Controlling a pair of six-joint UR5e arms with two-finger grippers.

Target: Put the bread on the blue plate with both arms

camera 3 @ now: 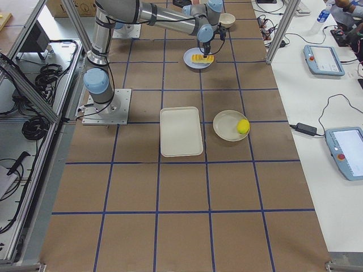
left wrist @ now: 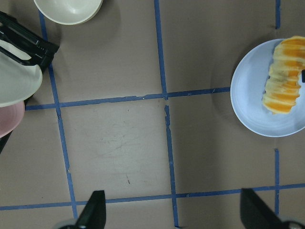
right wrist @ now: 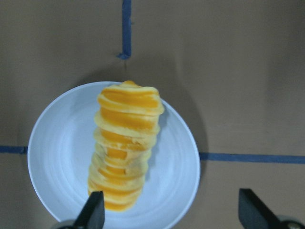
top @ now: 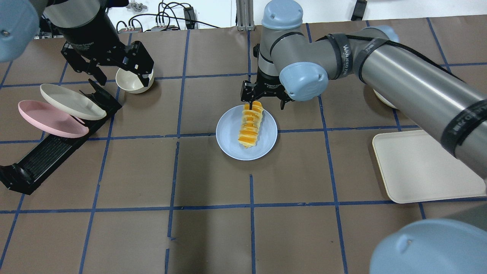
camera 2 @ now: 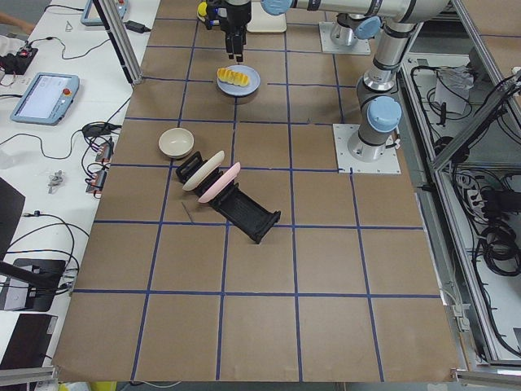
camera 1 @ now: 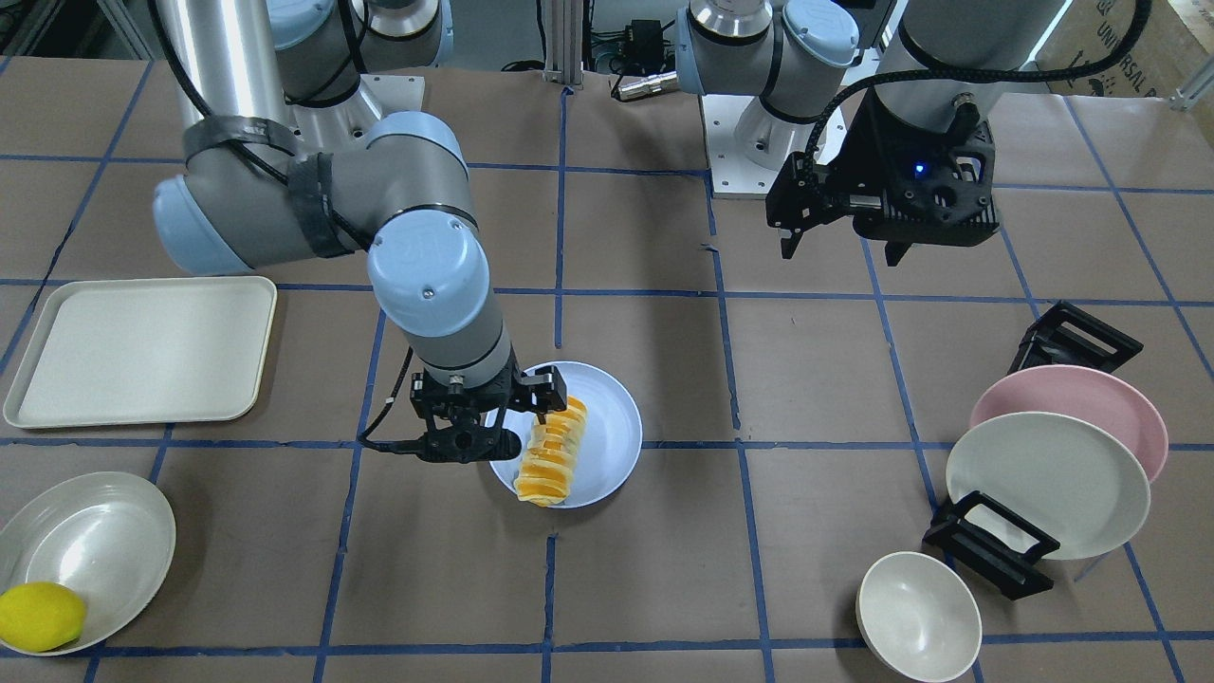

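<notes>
The right pincer (top: 265, 102) hangs over the far rim of the blue plate (top: 230, 137) with its jaws wide apart, holding nothing. The striped bread roll (top: 251, 125) lies lengthwise on that plate. One end of it is below the pincer and the rest runs away from it across the plate's middle. One finger (camera 1: 548, 396) is well above that end of the roll, not touching it. In the right wrist view the roll lies between the two spread fingertips, nearer to the one on that view's left.

The left pincer (camera 1: 842, 249) hovers above the bench (top: 213, 236), well apart from the plate and roll, its jaws also spread and holding nothing. In its wrist view mostly bare bench with blue tape lines lies below it, with the plate and roll off at one edge.

In the overhead view a small cream bowl (top: 134, 80) shows just behind the left pincer. Near it a cream plate (top: 72, 102) and a pink plate (top: 49, 120) lean in a black rack (top: 45, 152).

On the right pincer's outer side, well apart from it, lies a cream tray (top: 422, 167). Beyond the tray a lemon (camera 1: 38, 617) rests at the edge of a shallow dish (camera 1: 95, 541).
</notes>
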